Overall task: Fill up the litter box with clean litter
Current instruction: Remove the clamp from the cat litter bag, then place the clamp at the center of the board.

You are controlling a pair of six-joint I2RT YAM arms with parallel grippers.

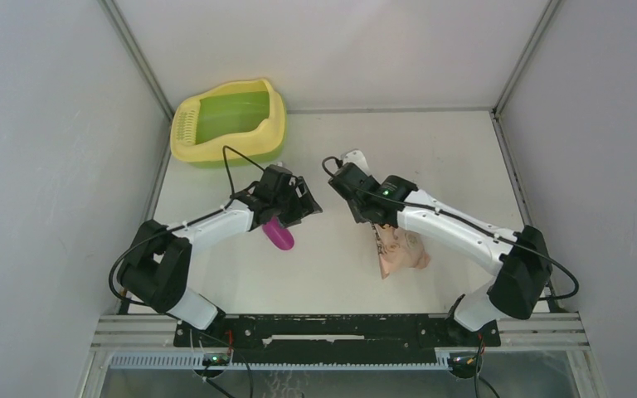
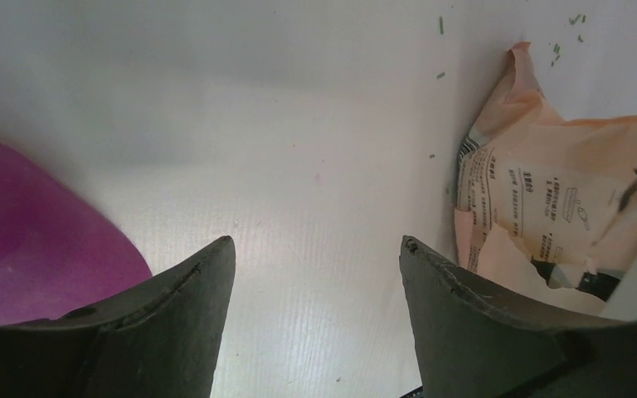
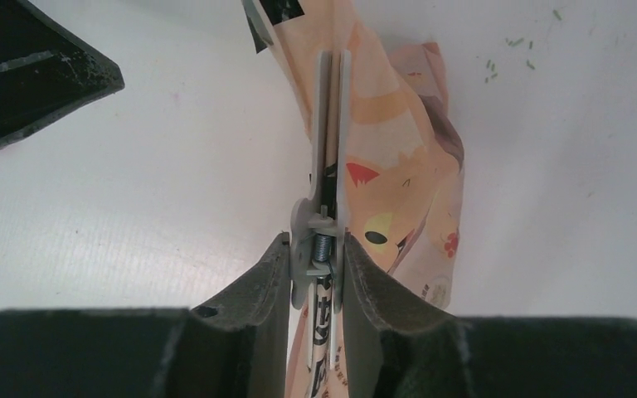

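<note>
The litter box [image 1: 272, 133], with yellow walls and a green basin, stands at the back left, and no litter shows in it. My left gripper [image 1: 299, 199] [image 2: 315, 242] is open and empty over bare table, beside the magenta scoop [image 1: 279, 235] [image 2: 25, 240]. My right gripper [image 1: 363, 203] [image 3: 319, 240] is shut on a grey spring clip [image 3: 328, 124] that is clamped on the pink-orange litter bag [image 1: 402, 249] [image 3: 398, 141] [image 2: 547, 191]. A few litter specks [image 3: 514, 41] [image 2: 441, 25] lie loose on the table.
The white table [image 1: 431, 166] is closed in by white walls at the back and sides. The left gripper's black body [image 3: 25, 66] shows at the upper left of the right wrist view. A small white piece [image 1: 353, 156] is part of the right gripper.
</note>
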